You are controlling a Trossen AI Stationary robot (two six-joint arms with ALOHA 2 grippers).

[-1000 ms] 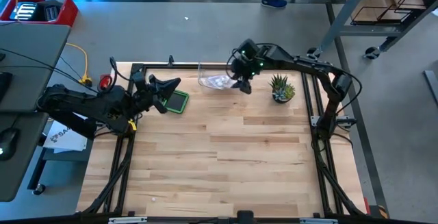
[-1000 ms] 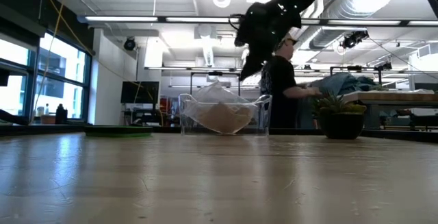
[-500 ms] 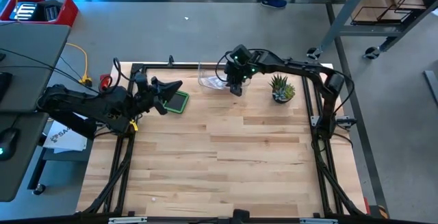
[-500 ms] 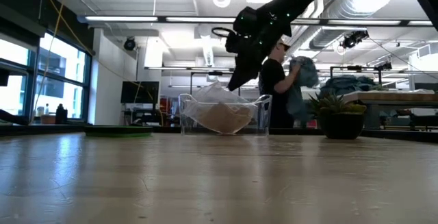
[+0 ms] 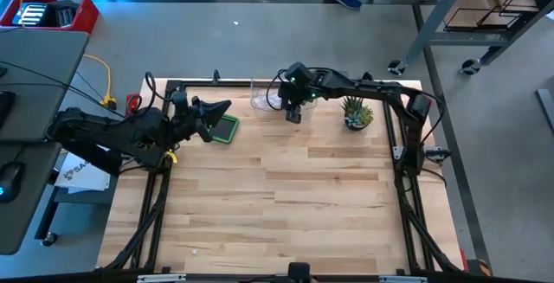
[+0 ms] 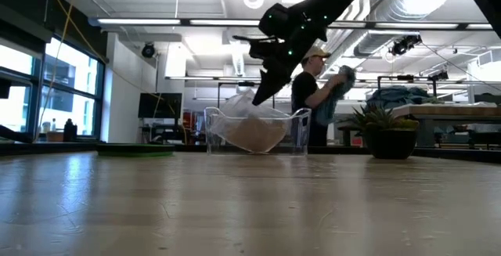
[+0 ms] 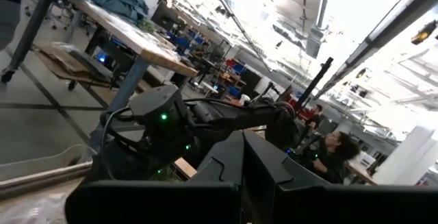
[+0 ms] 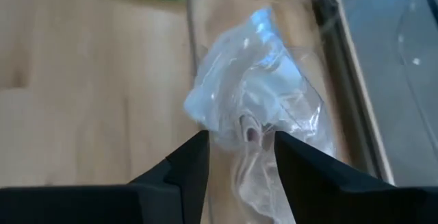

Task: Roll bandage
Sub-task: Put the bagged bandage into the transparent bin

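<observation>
- Floor [image 5: 260,41] around the table: grey, smooth, with a bluish sheen along the far edge.
- Red bin [image 5: 48,10] on the floor at the far left corner.
- Grey desk [image 5: 35,75] left of the table, cables lying across it.
- Ceiling [image 6: 180,5] open, with exposed pipes and long strip lights.
- Tall windows [image 6: 47,84] on the left wall, daylight coming in.
- Person [image 6: 313,84] stands behind, holding blue cloth.

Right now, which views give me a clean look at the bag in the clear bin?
Right wrist view: clear plastic bag blurred, with bright glare. Low view: sharp, but backlit through the transparent bin. High view: bin mostly hidden under the right arm. Left wrist view: only part of the bag visible, at the lower left corner.
</observation>
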